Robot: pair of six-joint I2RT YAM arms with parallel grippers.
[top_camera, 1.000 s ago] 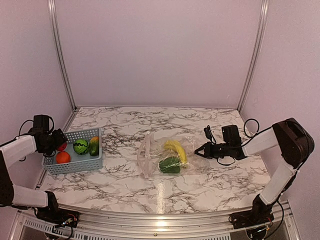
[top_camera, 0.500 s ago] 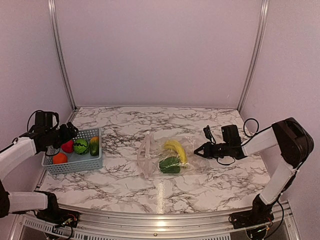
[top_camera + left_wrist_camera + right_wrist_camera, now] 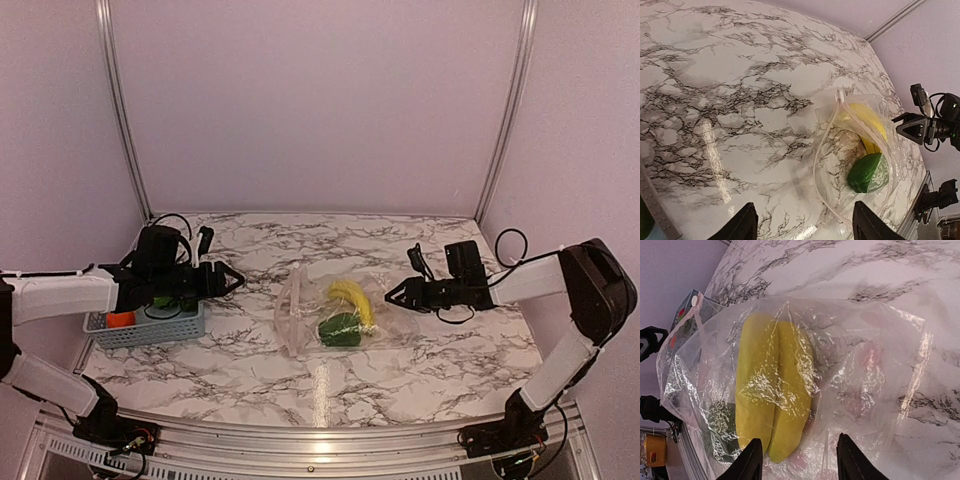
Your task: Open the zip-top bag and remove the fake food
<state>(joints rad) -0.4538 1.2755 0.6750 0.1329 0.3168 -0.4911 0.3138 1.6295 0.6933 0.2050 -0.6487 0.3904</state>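
Left arm (image 3: 70, 290) has swung off the light blue basket (image 3: 150, 328) and now reaches across the marble desk (image 3: 250, 375) toward the zip-top bag (image 3: 335, 315). Left hand (image 3: 228, 279) is released, with nothing between its fingers. It is aimed at the bag's mouth but still apart from it.

Right hand (image 3: 397, 297) was pinched shut on the bag's closed right end a second ago. Its fingers have now parted, so the film is let go, with the tips just beside that edge.

Bag hasn't shifted: mid-desk, lying flat, zip edge on the left and gaping open.

Read: opening is done and removal is partly done. Still inside are the banana (image 3: 350, 297) and, touching it, the dark-green vegetable (image 3: 340, 330). The orange ball (image 3: 120, 320) shows in the basket; the rest of the basket is partly hidden behind the arm. Left hand looks set for the next pick. Risk — with the right hand off, nothing anchors the bag, so a reach-in could just push it along the desk.

Writing: none readable. The film looks unprinted and the basket shows no label. Small white tab (image 3: 693, 300) at the zip end — blank or too small to tell.
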